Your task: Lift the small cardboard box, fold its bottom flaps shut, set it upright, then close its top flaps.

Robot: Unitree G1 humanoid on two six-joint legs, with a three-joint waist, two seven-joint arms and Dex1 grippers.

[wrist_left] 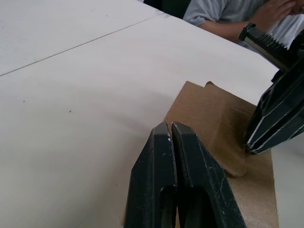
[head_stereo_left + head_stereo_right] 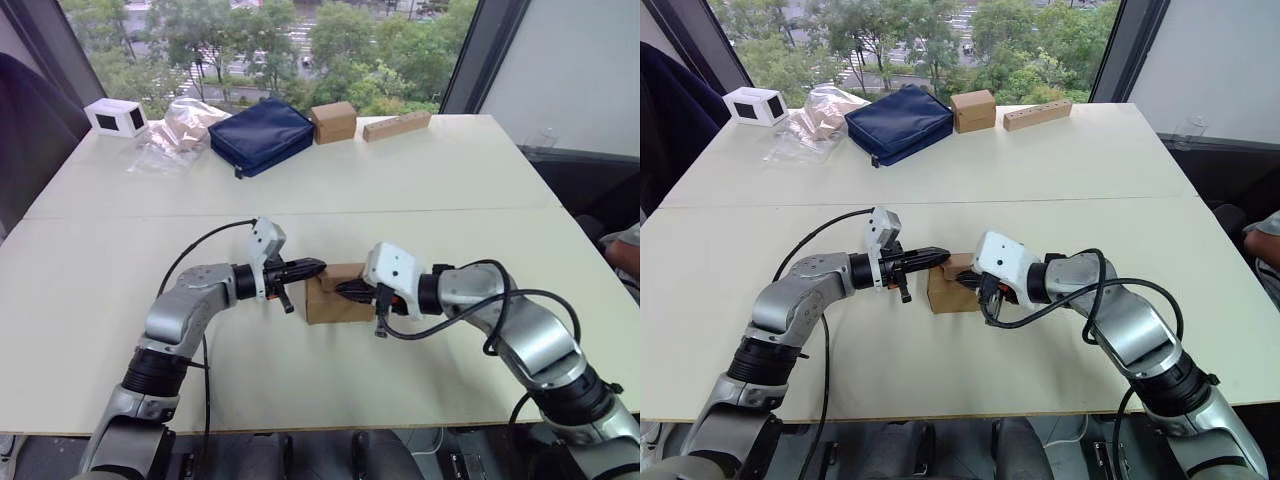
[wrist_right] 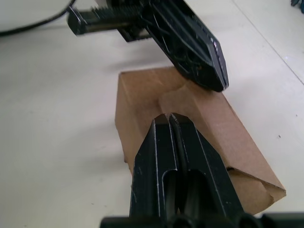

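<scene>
Small plain brown cardboard box (image 2: 335, 297) rests on the white table (image 2: 420, 180), between both grippers. Left gripper (image 2: 312, 266), fingers clenched together and empty, touches its top flaps (image 3: 190, 102). Right gripper (image 2: 345, 290), likewise clenched, presses the same surface.

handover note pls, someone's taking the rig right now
Left claw: shut, tips over the top of the small plain brown cardboard box.
Right claw: shut, also pressing on the box top from the other side.
Box stands on the white table between both claws, gripped by neither.
Done: box upright; bottom can't be seen.
Left: top flaps folded over but corners look loose; finish pressing them flat.
</scene>
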